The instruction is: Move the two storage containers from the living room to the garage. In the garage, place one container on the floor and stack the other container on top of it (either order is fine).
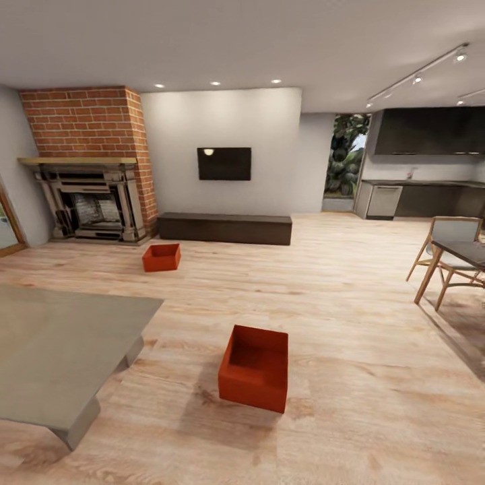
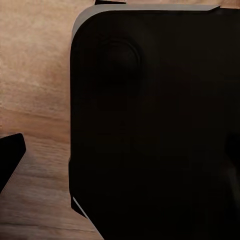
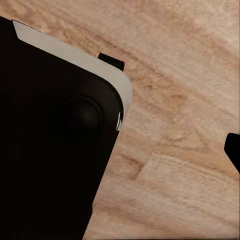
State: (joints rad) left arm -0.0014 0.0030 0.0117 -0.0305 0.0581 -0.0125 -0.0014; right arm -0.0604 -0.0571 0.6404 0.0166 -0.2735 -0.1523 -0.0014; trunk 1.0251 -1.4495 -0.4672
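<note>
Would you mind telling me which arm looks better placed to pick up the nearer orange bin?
Right, tentatively: the near bin sits slightly right of the head view's centre, while the grey table crowds the left side.

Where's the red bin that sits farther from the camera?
In the head view, the farther storage container sits on the wood floor, left of centre, between the brick fireplace and the low dark cabinet.
</note>
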